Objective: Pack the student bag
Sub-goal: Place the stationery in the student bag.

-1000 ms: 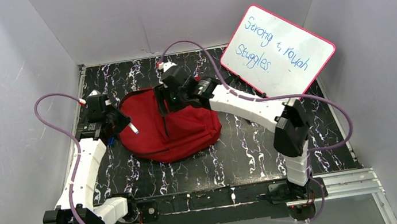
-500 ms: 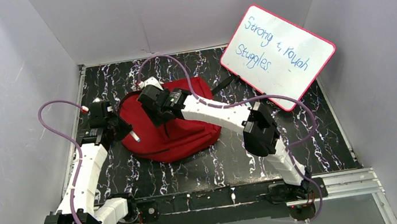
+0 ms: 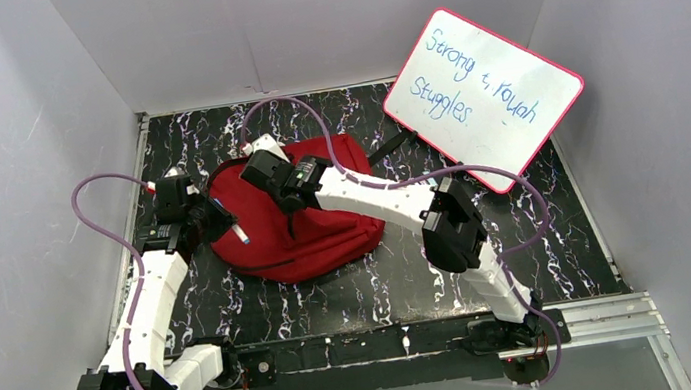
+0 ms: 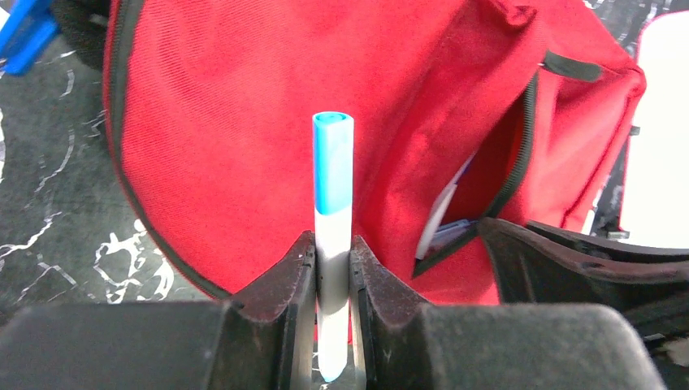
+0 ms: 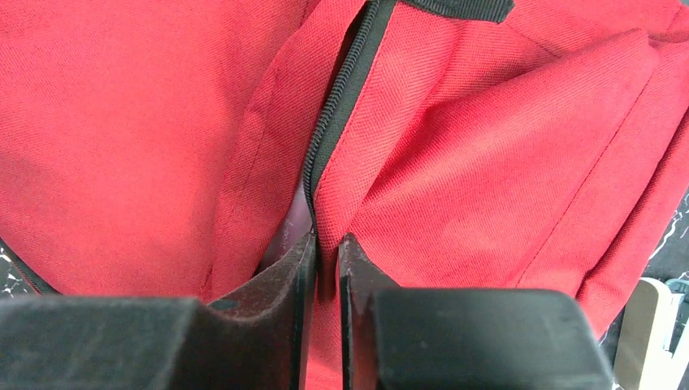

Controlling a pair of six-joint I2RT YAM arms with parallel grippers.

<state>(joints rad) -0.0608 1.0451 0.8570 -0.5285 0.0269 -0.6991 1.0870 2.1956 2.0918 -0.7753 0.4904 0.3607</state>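
The student bag (image 3: 326, 230) is a red fabric backpack lying flat at mid-table. My left gripper (image 4: 333, 245) is shut on a white marker with a blue cap (image 4: 333, 183), which points at the bag (image 4: 219, 122) from its left side (image 3: 237, 231). A zippered pocket (image 4: 496, 187) gapes with papers (image 4: 443, 219) inside. My right gripper (image 5: 325, 240) is closing on the red fabric edge of the bag (image 5: 487, 154), right beside the black zipper (image 5: 341, 97). In the top view the right gripper (image 3: 261, 178) sits over the bag's upper left.
A pink-framed whiteboard (image 3: 482, 86) with blue writing leans at the back right. A blue object (image 4: 24, 32) lies on the black marbled table (image 3: 431, 264) left of the bag. Grey walls close in the table on three sides.
The right arm moved lower over the bag and its jaws are closing on the fabric edge by the zipper. The left gripper with the marker edged slightly toward the bag.
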